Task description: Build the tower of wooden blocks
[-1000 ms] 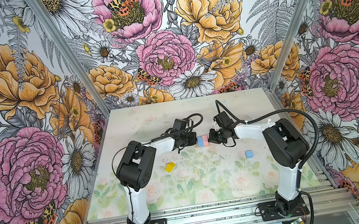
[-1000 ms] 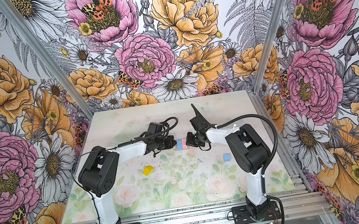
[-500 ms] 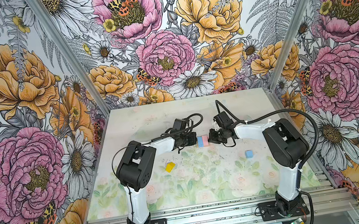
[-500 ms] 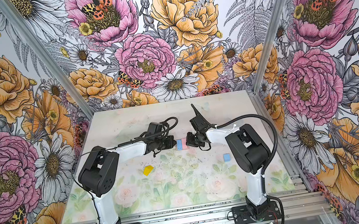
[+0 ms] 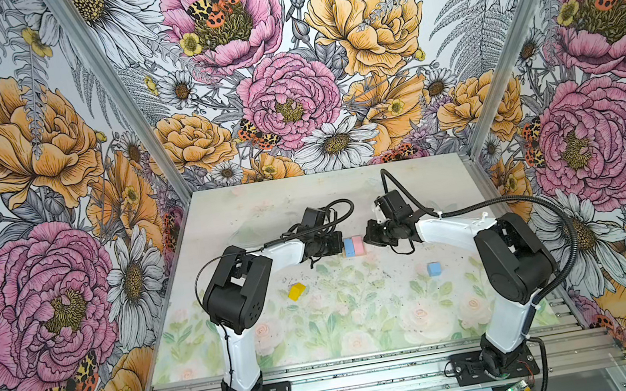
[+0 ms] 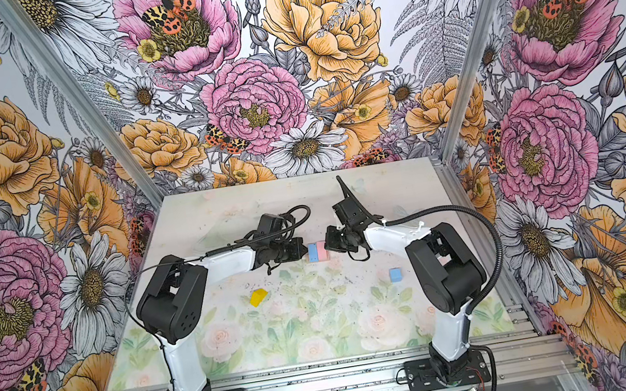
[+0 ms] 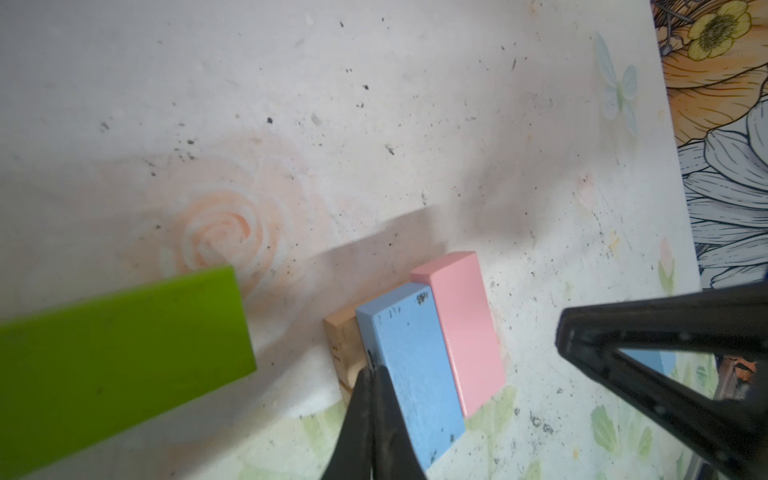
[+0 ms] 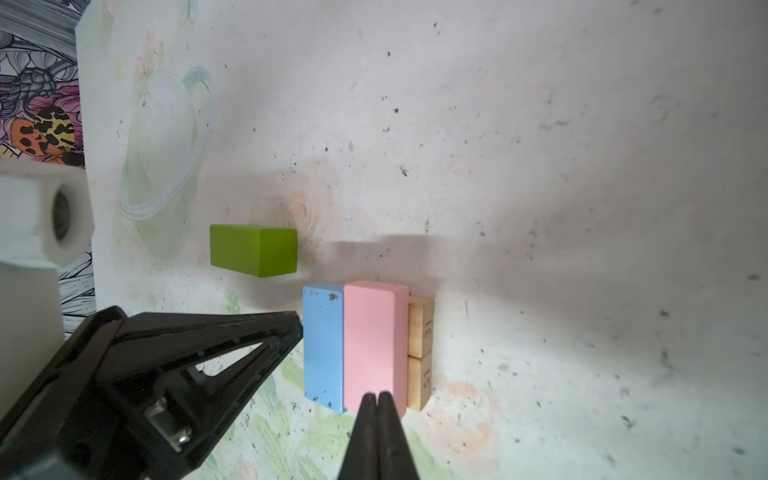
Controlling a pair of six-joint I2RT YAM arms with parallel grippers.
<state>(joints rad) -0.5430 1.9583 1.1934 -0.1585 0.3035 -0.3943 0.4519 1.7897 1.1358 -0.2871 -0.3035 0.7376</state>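
The tower is low: a blue brick [image 5: 349, 246] and a pink brick [image 5: 357, 244] lie side by side, touching, on two tan planks [image 8: 420, 328] in the middle of the table [image 5: 304, 206]. In both top views the planks are almost hidden under the bricks.

The left gripper [image 7: 372, 374] is closed and empty, with its tips at the outer side of the blue brick. The right gripper [image 8: 377, 399] is also closed and grips nothing. Its tips are at one end of the pink brick, but it is not clear whether they touch it.

The green brick [image 8: 253, 250] lies on the table near the blue brick, apart from it. The top views do not show it, and the left wrist view cuts it off, blurred. The yellow piece [image 5: 296, 292] and the blue cube [image 5: 434, 269] lie well apart from each other — both nearer the front.
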